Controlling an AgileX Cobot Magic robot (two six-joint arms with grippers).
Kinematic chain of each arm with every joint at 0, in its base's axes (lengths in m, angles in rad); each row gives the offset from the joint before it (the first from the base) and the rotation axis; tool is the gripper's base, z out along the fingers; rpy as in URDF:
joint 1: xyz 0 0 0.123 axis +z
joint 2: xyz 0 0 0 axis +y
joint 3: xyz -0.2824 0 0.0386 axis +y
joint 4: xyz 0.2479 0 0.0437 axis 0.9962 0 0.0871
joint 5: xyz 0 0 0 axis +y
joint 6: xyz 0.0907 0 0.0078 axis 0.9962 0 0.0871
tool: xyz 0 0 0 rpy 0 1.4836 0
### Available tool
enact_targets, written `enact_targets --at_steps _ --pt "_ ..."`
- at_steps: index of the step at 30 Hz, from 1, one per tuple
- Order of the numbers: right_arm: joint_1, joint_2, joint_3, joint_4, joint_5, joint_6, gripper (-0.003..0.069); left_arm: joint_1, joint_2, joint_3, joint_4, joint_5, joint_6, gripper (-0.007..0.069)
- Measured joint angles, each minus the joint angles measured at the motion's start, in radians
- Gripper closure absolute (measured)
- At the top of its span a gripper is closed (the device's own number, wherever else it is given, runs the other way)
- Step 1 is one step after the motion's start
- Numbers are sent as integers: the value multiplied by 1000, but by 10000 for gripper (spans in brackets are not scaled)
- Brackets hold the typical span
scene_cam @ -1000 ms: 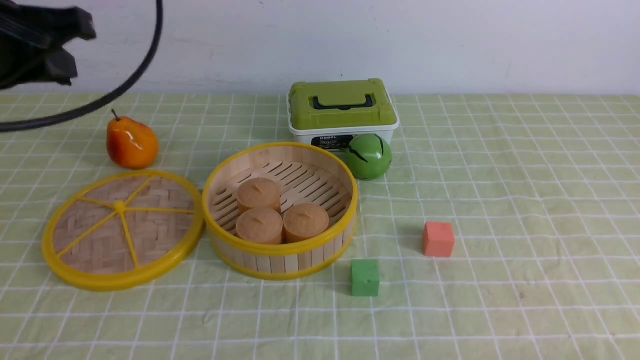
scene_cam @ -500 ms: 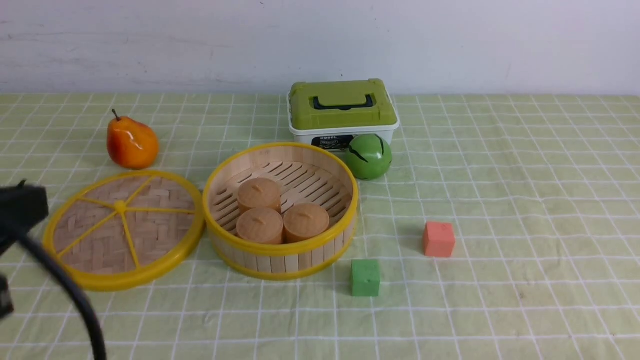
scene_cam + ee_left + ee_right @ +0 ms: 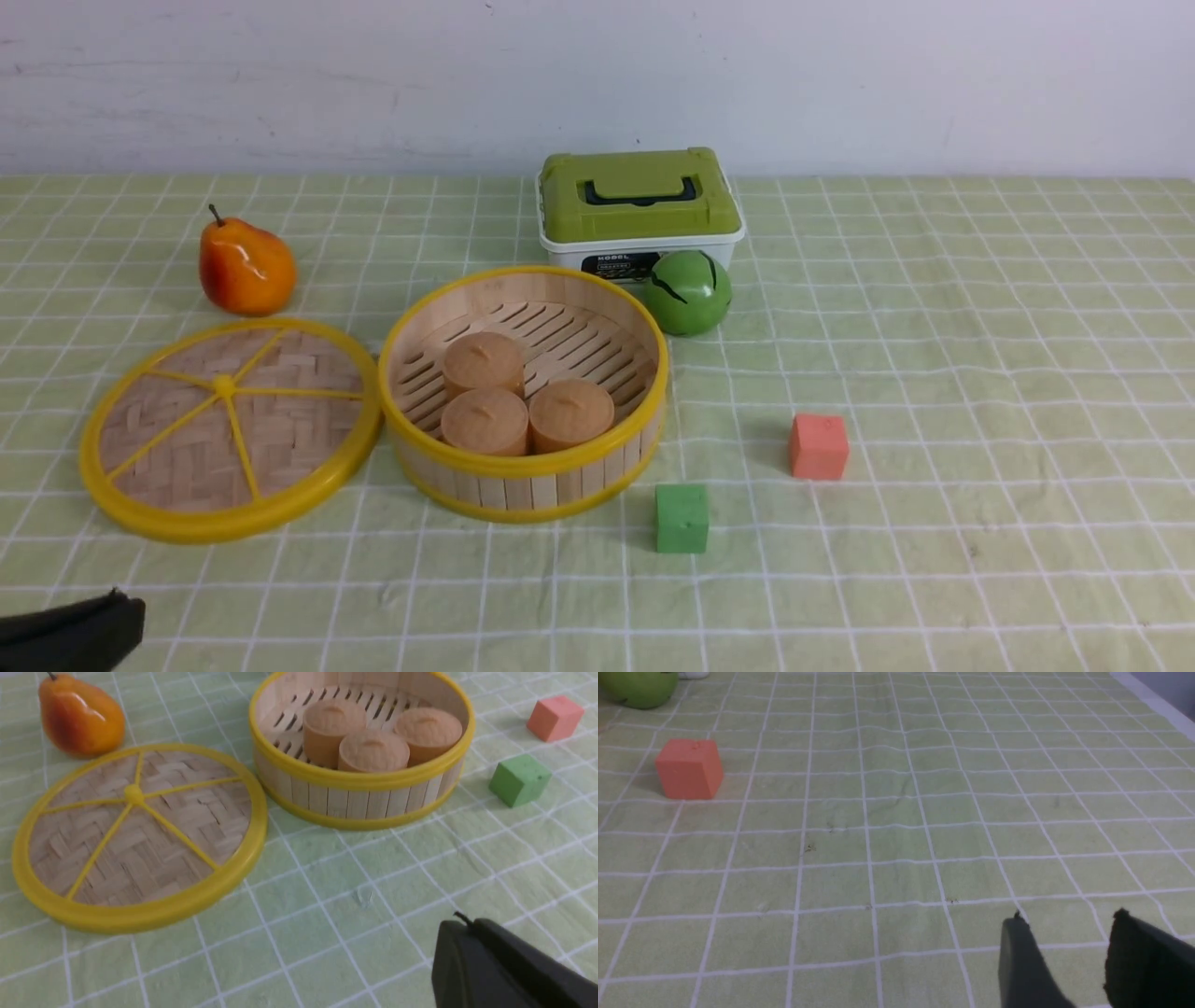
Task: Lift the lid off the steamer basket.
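The round woven-bamboo lid with yellow rim (image 3: 224, 425) lies flat on the table, immediately left of the open round bamboo steamer basket (image 3: 525, 499). The black left gripper (image 3: 472, 926), fingers together and empty, is nearer me than the basket; the black right gripper's (image 3: 1069, 917) fingertips stand apart.

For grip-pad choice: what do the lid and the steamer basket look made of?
Lid: herringbone-woven strips, likely bamboo, matte; its yellow rim and spokes have a slight sheen, maybe painted or plastic.
Steamer basket: pale upright slats, probably bamboo; yellow rims, material unclear.
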Motion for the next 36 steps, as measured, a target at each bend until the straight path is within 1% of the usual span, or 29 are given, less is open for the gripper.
enact_targets --at_steps 3,5,7,12,15,18,19,20,21,22,23,24,26,27,29,30,31,32,33,36 --pt "0 0 0 0 0 0 418 -17 -2 21 4 -4 0 637" --pt "0 0 0 0 0 0 418 -61 -34 48 4 -12 0 637" --pt "0 0 0 0 0 0 418 -84 -73 79 1 -12 0 637" --pt "0 0 0 0 0 0 418 -98 -206 177 10 -21 0 637" --pt "0 0 0 0 0 0 418 -97 -355 255 49 -120 0 637" --pt "0 0 0 0 0 0 418 -78 -402 296 86 -211 -2 637" --pt "0 0 0 0 0 0 418 -53 -408 313 122 -274 -23 637" --pt "0 0 0 0 0 0 418 -49 -409 318 131 -281 -34 637" --pt "0 0 0 0 0 0 418 -18 -409 339 155 -336 -102 637" --pt "0 0 0 0 0 0 418 -10 -409 342 157 -343 -113 637" --pt "0 0 0 0 0 0 418 19 -409 361 181 -392 -214 637" --pt "0 0 0 0 0 0 418 22 -409 361 187 -395 -237 637" --pt "0 0 0 0 0 0 418 40 -409 363 247 -393 -351 637" --pt "0 0 0 0 0 0 418 41 -409 363 262 -388 -370 637" --pt "0 0 0 0 0 0 418 45 -409 363 349 -321 -495 637" --pt "0 0 0 0 0 0 418 45 -409 363 367 -307 -515 637" --pt "0 0 0 0 0 0 418 46 -409 363 397 -251 -579 637" --pt "0 0 0 0 0 0 418 46 -409 363 399 -242 -587 637" --pt "0 0 0 0 0 0 418 46 -409 364 412 -178 -632 637" --pt "0 0 0 0 0 0 418 46 -409 369 421 -134 -650 637"
